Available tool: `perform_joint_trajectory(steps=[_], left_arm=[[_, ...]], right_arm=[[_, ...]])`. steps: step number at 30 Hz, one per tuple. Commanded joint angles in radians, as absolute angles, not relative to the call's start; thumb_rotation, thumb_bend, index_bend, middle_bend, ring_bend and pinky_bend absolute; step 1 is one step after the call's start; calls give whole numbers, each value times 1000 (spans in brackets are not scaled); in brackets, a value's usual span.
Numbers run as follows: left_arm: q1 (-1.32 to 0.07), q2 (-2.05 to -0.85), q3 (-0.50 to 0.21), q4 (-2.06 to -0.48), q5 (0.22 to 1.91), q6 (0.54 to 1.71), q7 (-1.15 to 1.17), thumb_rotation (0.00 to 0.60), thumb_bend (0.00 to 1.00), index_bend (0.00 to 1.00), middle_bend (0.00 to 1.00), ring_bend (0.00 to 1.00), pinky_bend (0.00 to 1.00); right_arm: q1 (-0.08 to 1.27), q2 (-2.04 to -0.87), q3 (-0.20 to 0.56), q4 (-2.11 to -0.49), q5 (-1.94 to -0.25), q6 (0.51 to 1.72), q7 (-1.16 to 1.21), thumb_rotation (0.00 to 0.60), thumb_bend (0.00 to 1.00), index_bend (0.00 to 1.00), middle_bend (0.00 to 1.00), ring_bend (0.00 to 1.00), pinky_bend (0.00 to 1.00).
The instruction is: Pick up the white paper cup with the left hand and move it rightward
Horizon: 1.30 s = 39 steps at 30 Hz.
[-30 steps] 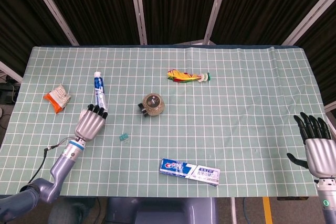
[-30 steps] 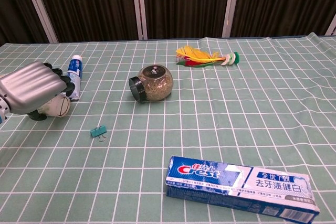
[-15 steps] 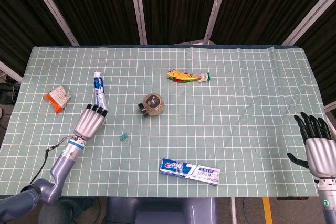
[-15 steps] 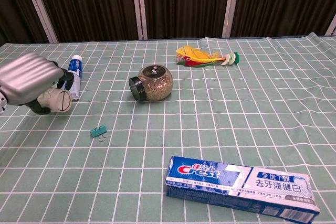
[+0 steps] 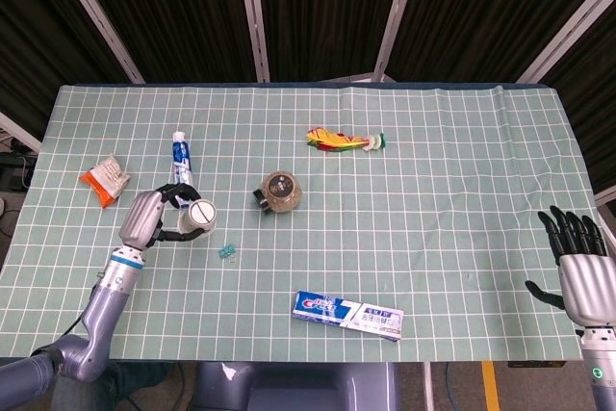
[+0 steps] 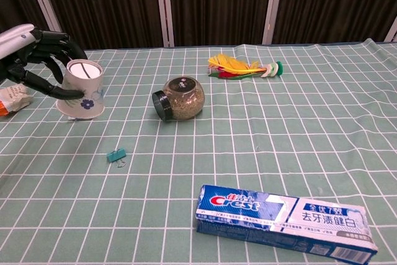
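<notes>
The white paper cup (image 6: 82, 90) has a small blue flower print and is held upside down, wide rim lowest, its flat base (image 5: 200, 213) facing up. My left hand (image 5: 150, 218) grips it from the left side, with dark fingers (image 6: 54, 48) wrapped around its wall. The cup appears lifted well above the green checked cloth (image 5: 433, 190), left of the middle. My right hand (image 5: 583, 274) hangs with fingers spread at the table's front right corner, holding nothing. The chest view does not show it.
A toothpaste tube (image 5: 181, 155) lies just behind the cup and an orange snack packet (image 5: 106, 181) to its left. A tipped glass jar (image 6: 180, 98) is to its right, a teal binder clip (image 6: 116, 155) in front. A Crest box (image 6: 285, 216) and feather shuttlecock (image 6: 243, 66) lie further right.
My left hand has rolled over and raised the cup off the cloth, carrying it a little rightward, so its base now faces up. The right hand has not moved.
</notes>
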<state>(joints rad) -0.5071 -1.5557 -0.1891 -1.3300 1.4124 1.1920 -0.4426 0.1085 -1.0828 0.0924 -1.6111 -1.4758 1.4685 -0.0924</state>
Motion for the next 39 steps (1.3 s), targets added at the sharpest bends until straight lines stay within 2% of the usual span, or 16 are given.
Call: perform_joint_trajectory(steps=[1, 9, 25, 28, 30, 32, 34, 35, 37, 39], left_arm=[[-490, -1540, -187, -1364, 1388, 1121, -710, 600, 0, 497, 427, 387, 475], [-510, -1622, -156, -1245, 1396, 1059, -818, 600, 0, 497, 427, 386, 473], [-530, -1708, -134, -1153, 1408, 1050, -741, 600, 0, 497, 427, 385, 472], [-531, -1721, -129, -1134, 1405, 1041, -743, 600, 0, 489, 416, 373, 436], [-533, -1719, -120, -1129, 1410, 1031, -745, 600, 0, 447, 355, 316, 354], [-537, -1701, -104, -1141, 1426, 1014, -763, 600, 0, 312, 183, 137, 156], [-540, -1680, -90, -1160, 1441, 1003, -783, 600, 0, 173, 47, 20, 28], [-540, -1672, -86, -1167, 1447, 1003, -790, 600, 0, 104, 9, 0, 1], [-535, -1652, -76, -1186, 1462, 1016, -798, 600, 0, 35, 0, 0, 0], [-529, -1630, -70, -1207, 1473, 1030, -803, 600, 0, 12, 0, 0, 0]], right_arm=[[108, -1083, 93, -1611, -1475, 1469, -92, 600, 0, 0, 0, 0, 0], [108, -1082, 93, -1609, -1471, 1466, -91, 600, 0, 0, 0, 0, 0], [111, -1075, 94, -1610, -1464, 1455, -63, 600, 0, 0, 0, 0, 0], [109, -1071, 92, -1612, -1470, 1458, -56, 600, 0, 0, 0, 0, 0], [108, -1071, 91, -1612, -1472, 1460, -55, 600, 0, 0, 0, 0, 0], [108, -1070, 91, -1612, -1474, 1461, -54, 600, 0, 0, 0, 0, 0], [108, -1070, 90, -1613, -1477, 1462, -54, 600, 0, 0, 0, 0, 0], [108, -1070, 90, -1613, -1478, 1463, -55, 600, 0, 0, 0, 0, 0], [108, -1070, 89, -1615, -1481, 1465, -54, 600, 0, 0, 0, 0, 0], [107, -1070, 88, -1616, -1484, 1467, -54, 600, 0, 0, 0, 0, 0]])
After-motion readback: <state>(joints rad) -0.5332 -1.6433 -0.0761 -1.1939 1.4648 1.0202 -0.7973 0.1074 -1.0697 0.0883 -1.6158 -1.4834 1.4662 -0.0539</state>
